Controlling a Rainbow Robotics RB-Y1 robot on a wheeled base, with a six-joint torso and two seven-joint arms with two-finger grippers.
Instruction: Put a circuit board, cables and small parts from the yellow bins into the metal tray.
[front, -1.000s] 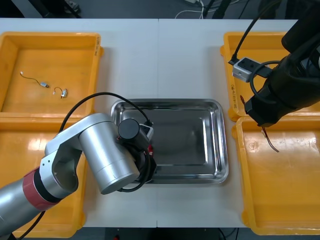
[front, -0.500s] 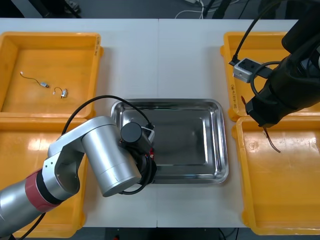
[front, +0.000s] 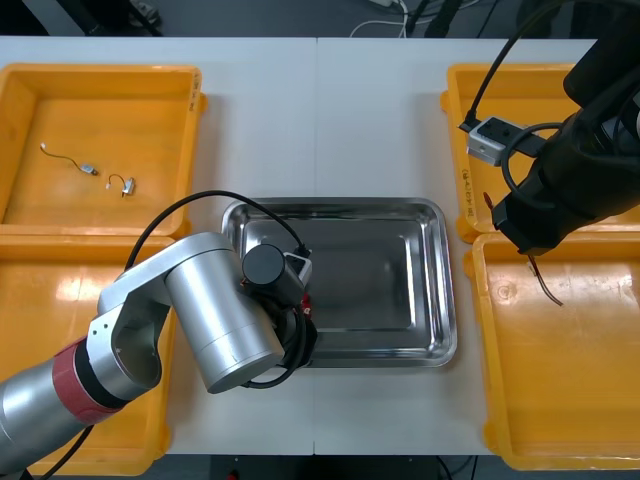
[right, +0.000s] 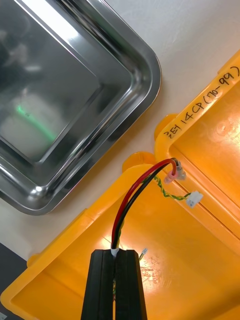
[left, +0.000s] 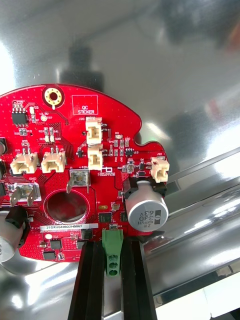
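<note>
A round red circuit board (left: 75, 165) hangs low over the metal tray's (left: 175, 60) shiny floor. My left gripper (left: 113, 247) is shut on the green connector at its rim. In the front view the left arm covers the tray's (front: 400, 270) front-left corner, and a red sliver of the board (front: 306, 300) shows beside the wrist. My right gripper (right: 119, 260) is shut on a red and black cable (right: 135, 192) that rises from the fingertips. From the front, the cable (front: 545, 285) dangles over the near right yellow bin (front: 560, 400), below the right gripper (front: 525, 250).
A thin yellow-green wire with a white plug (right: 192, 198) is part of the cable in my right gripper. In the far left bin (front: 150, 130) lie two small wired parts (front: 88, 168) (front: 122, 183). The left arm's elbow overhangs the near left bin (front: 40, 300).
My left arm has edged slightly to the right over the tray's front-left corner with the board. The right arm and its cable have stayed put.
</note>
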